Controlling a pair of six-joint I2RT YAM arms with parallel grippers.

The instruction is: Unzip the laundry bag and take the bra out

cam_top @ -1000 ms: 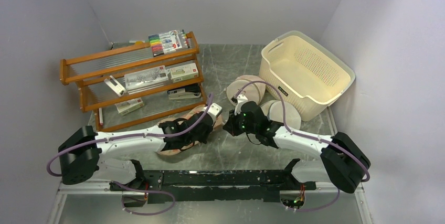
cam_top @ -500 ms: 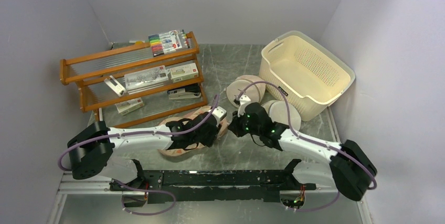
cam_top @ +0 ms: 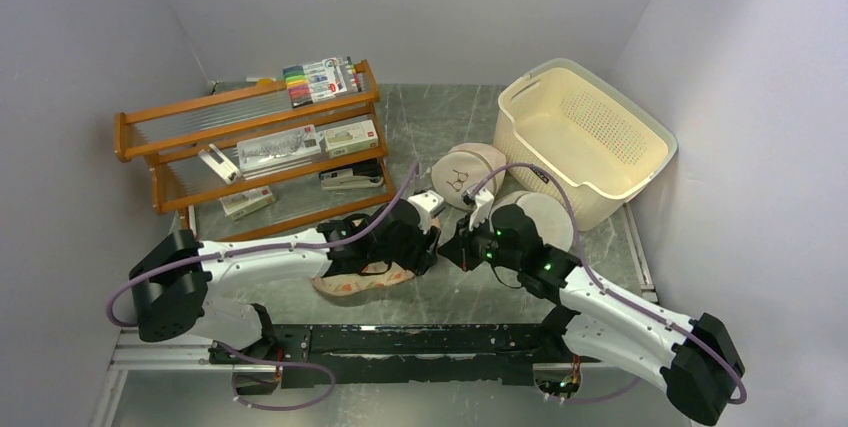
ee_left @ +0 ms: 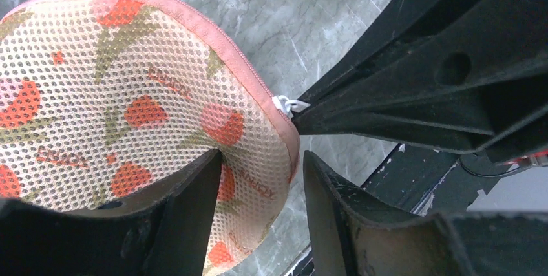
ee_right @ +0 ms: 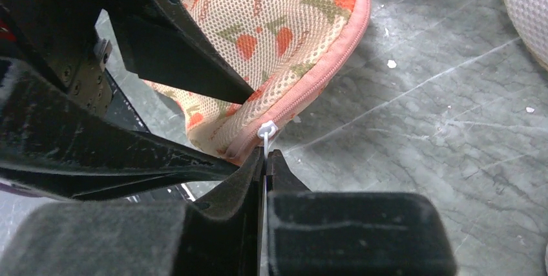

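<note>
The laundry bag (cam_top: 362, 275) lies on the desk (cam_top: 440, 127) in front of the two arm bases with its right-hand end lifted, its long axis running from near-left to far-right in the overhead view. Its right-hand lobe ends exactly where the two arms meet.

The left end effector (ee_left: 260, 182) straddles that lobe's rim. One finger presses on the floral mesh and the other sits under the edge, so it is closing on the bag to act as the anchor.

The right end effector (ee_right: 265, 158) comes in from the opposite side with its jaws pressed together on the small white zip pull (ee_right: 267, 131). The pull (a loop barely wider than the jaw tips) sits on the pink zip edging (ee_right: 336, 63) at the lobe's outermost point, just beside the left arm's fingers.

Everything turns on one relation: the pull is at the right arm's fingertips, and the closed zip runs away from it along the curved rim. In the right wrist view that is upward and to the right, around the lobe. The pull probably has to follow that curve rather than go straight back, or the bag would drag against the left arm's hold.

The bra is not visible — presumably it is inside, since the edging looks closed wherever it shows.
</note>
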